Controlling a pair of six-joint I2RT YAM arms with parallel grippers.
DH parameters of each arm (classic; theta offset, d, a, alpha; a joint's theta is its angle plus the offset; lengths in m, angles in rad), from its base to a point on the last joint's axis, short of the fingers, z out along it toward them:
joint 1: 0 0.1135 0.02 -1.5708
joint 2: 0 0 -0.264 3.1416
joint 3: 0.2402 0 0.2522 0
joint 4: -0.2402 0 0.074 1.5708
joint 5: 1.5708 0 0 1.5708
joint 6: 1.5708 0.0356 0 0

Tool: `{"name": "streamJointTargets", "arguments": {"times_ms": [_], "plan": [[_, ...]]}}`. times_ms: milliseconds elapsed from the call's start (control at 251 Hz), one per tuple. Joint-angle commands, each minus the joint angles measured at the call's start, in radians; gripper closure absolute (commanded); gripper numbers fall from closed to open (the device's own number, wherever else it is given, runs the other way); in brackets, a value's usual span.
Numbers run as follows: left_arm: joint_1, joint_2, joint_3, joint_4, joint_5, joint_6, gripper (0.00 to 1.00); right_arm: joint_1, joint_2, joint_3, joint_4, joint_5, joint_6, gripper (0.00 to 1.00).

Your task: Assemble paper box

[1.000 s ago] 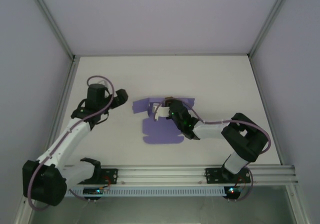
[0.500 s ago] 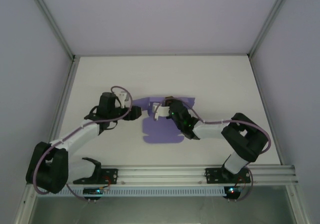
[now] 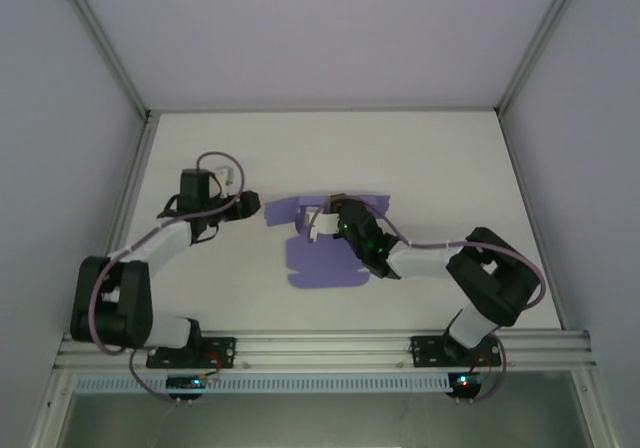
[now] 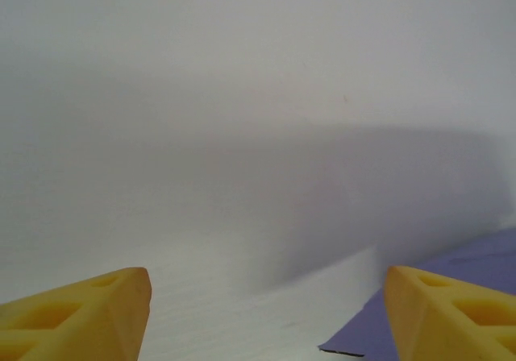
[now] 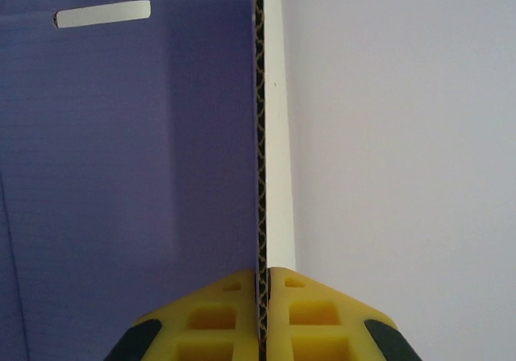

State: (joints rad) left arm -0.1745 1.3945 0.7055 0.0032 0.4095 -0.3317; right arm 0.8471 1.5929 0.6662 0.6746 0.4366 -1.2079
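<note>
A flat lilac-purple die-cut paper box (image 3: pixel 322 266) lies near the middle of the white tabletop (image 3: pixel 440 158), seen from the fixed camera above, with its tabs spread to left and right at the far side. The right claw (image 3: pixel 322 224) reaches in from the right and sits over the far part of the card, where a flap (image 3: pixel 318 220) stands up from the sheet. Through the right wrist camera, the right claw (image 5: pixel 260 284) is pressed together on the thin corrugated edge of that upright flap, one yellow finger (image 5: pixel 205 313) on each face; the purple panel (image 5: pixel 129 151) to its left carries a narrow pale slot (image 5: pixel 102 13) near the top. The left claw (image 3: pixel 250 205) hangs just beside the box's left-hand tab, not touching it as far as the overhead view shows. From the left wrist camera, the left claw (image 4: pixel 266 280) stands apart with bare tabletop between its yellow fingers (image 4: pixel 89 309), and a corner of the purple card (image 4: pixel 367 329) shows just inside the right-hand finger.
</note>
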Motion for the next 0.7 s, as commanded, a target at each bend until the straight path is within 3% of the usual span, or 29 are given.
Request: {"name": "streamJointTargets", "arguments": {"times_ms": [0,92,231,698], "plan": [[-0.121,0.000,-0.003,0.072,0.128,0.098,0.25,-0.008,-0.005,0.037,-0.007,-0.001,0.028,1.00],[-0.203,-0.003,-0.022,0.119,0.105,0.123,0.29,-0.010,0.002,0.046,-0.017,0.007,0.039,1.00],[-0.239,-0.008,-0.093,0.241,0.097,0.108,0.32,-0.007,0.009,0.062,-0.029,0.039,0.042,1.00],[-0.417,0.129,-0.189,0.521,-0.123,0.191,0.36,0.040,0.045,0.068,-0.056,0.126,0.068,1.00]]}}
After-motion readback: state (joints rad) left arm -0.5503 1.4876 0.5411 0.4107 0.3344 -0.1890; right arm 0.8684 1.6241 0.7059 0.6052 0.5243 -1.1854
